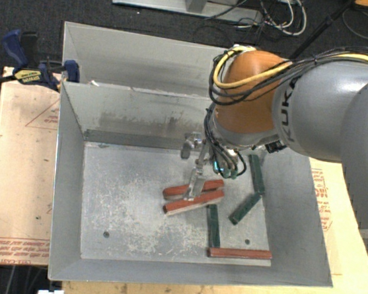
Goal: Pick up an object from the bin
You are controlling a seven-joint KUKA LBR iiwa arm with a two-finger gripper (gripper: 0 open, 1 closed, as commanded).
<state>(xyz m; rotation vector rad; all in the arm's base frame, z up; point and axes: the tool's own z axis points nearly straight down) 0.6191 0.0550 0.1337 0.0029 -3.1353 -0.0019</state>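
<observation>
Grasp step: gripper [195, 188] down on two red sticks [177, 206] mid-bin — grip cannot be told; next, probably a straight lift.

Green stick [258, 175]: top end in view just below the arm. Bin [69, 162]: rear right corner hidden behind cover. Red sticks [175, 191] below cover: partly masked by claw [195, 192].

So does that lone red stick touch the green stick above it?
Touching: in the camera view the green stick ends against the red stick, at its left.
</observation>
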